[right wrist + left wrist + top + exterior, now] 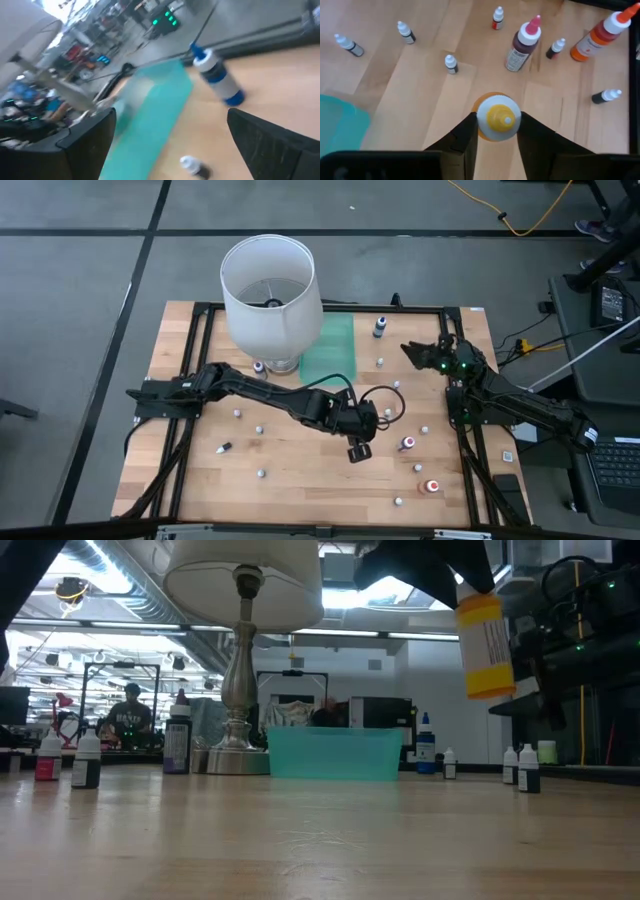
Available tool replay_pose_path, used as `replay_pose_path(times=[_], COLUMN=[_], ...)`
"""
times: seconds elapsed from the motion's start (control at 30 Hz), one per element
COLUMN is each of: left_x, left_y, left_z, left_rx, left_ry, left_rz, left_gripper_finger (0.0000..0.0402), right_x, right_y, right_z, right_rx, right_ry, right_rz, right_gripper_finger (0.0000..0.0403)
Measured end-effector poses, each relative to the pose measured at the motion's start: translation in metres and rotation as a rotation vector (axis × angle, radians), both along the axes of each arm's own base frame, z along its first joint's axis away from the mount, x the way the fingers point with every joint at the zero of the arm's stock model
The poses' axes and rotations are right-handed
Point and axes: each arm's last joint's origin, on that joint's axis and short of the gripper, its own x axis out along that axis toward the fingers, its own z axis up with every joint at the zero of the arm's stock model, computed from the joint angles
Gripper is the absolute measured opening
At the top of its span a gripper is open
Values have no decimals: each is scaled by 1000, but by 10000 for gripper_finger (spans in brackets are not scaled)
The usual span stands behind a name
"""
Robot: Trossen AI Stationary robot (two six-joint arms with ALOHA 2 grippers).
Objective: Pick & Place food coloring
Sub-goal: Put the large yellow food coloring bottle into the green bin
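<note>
My left gripper (358, 448) hangs over the middle of the table, shut on a yellow food coloring bottle (482, 640) with a yellow cap (499, 117) and a white label. In the high view the gripper hides the bottle. Several tiny white-capped food coloring bottles (451, 63) stand scattered on the wood, and one (223, 448) lies on its side near the left. My right gripper (413, 352) is moving, open, at the far right of the table, close to the green tray (160, 107) and a blue-capped bottle (217, 75). My left gripper (497, 121) pinches the yellow bottle between its two fingers (470, 131), one on either side of its shoulder (481, 131) just under the cap. The fingers come from above, pointing down. The bottle hangs below them, lifted clear of the table and slightly tilted.
A big white lampshade (270, 285) on a metal base stands at the far left, with the flat green tray (330, 345) beside it. A larger red-capped bottle (522, 45) and an orange bottle (597, 35) stand to the right of my left gripper. A dark bottle (379, 327) stands at the far edge.
</note>
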Motion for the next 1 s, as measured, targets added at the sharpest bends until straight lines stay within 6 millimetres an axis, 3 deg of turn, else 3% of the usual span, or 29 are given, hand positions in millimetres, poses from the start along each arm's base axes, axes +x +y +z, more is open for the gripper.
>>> replay_pose_path(times=[0.13, 0.23, 0.37, 0.67, 1.0], left_x=[-1, -1, 0, 4, 4], left_y=[0, 0, 0, -1, -3], left_z=[2, 2, 3, 6, 6], left_rx=[-26, -33, -59, -145, -232], left_ry=[-7, -11, -30, -86, -68], left_rz=[23, 30, 56, 141, 133], left_gripper_finger=[109, 109, 109, 109, 109], right_x=[2, 6, 10, 13, 5], right_y=[5, 10, 18, 36, 54], right_z=[-2, 2, 19, 70, 115], right_rx=[115, 98, -36, -119, -220], right_ry=[-47, -77, -180, -281, -27], right_rz=[140, 309, 532, 778, 864], right_gripper_finger=[382, 382, 382, 382, 382])
